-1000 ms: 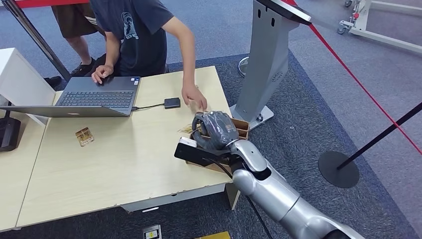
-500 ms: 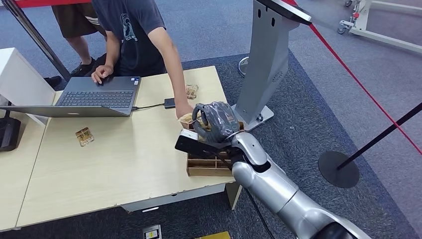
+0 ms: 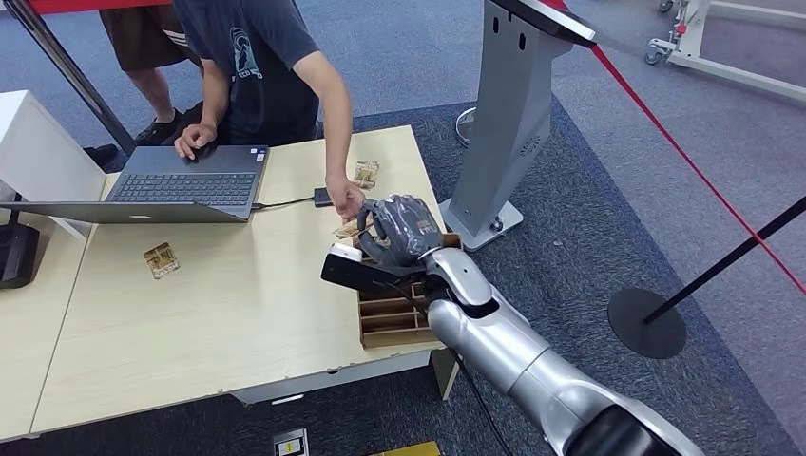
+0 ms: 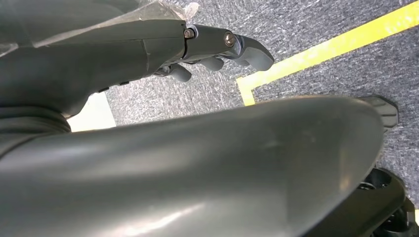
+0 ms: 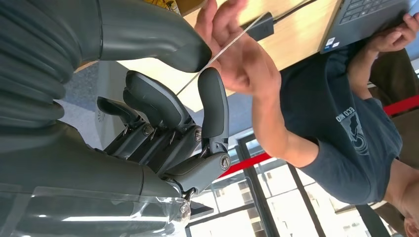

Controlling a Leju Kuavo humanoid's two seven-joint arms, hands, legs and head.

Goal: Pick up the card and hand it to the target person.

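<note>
Two hands meet over the table (image 3: pixel 219 294): the person's hand (image 5: pixel 237 54) and the robot's right hand (image 5: pixel 163 106), thumb and a finger pinching the thin card (image 5: pixel 225 42); left hand (image 4: pixel 217 47) fingers loosely curled, holding nothing

My head camera looks forward and down from high up over the table (image 3: pixel 190 304). My right wrist camera sits close behind my right hand (image 5: pixel 163 118), turned sideways, facing the person (image 5: pixel 336 123) and laptop (image 5: pixel 370 19) that the head view shares. My left wrist camera looks down at carpet (image 4: pixel 306 24).
</note>
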